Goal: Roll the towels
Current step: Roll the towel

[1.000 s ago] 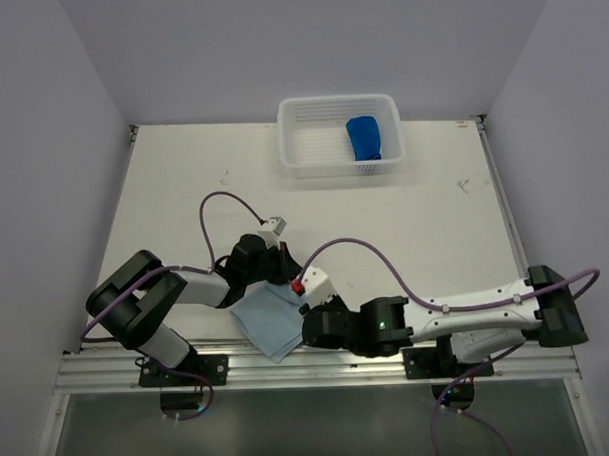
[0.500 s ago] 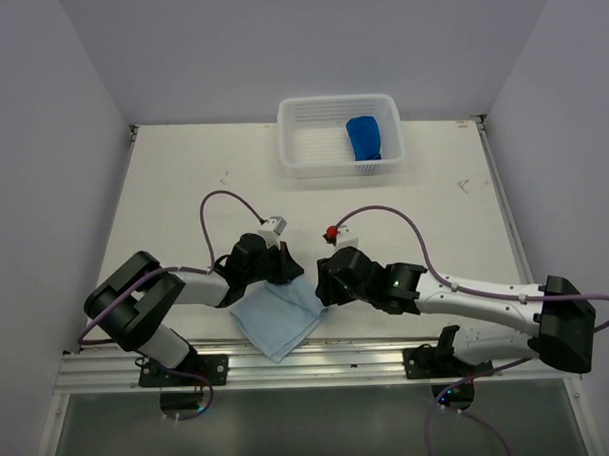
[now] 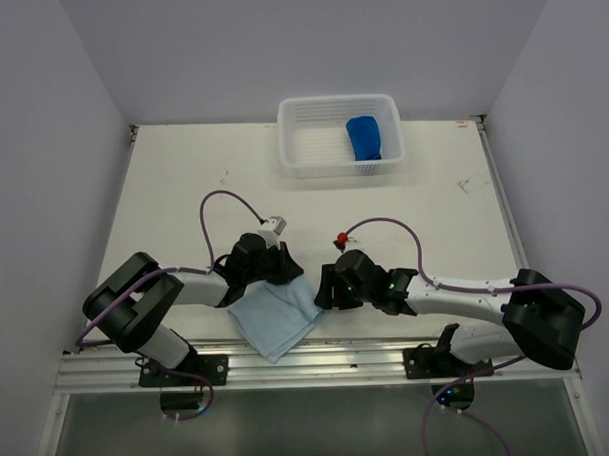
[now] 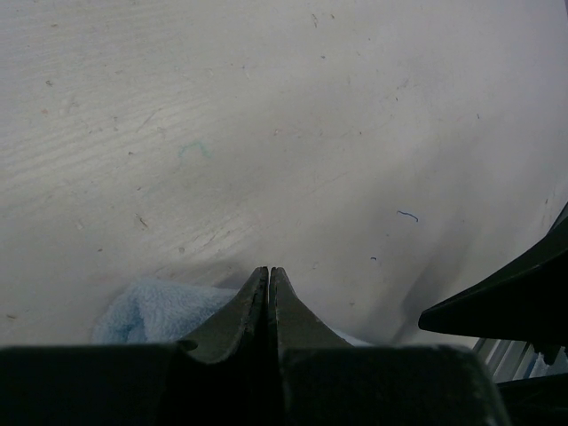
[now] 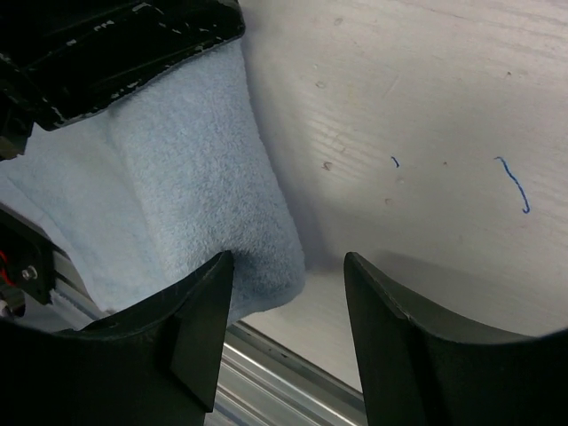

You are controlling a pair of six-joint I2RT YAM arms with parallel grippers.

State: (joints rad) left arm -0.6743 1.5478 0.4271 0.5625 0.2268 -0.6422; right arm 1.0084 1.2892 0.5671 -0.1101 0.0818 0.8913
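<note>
While left hand (image 4: 269,272) clenched at pale towel (image 5: 191,177) far edge, right hand (image 5: 288,266) gapes over corner.

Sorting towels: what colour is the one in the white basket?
Dark royal blue terry towel; top external view.

pale towel (image 5: 195,195): fuzzy terry cloth | table (image 4: 355,106): matt white, faintly grained, scuffed | basket (image 3: 322,165): perforated white plastic
</note>
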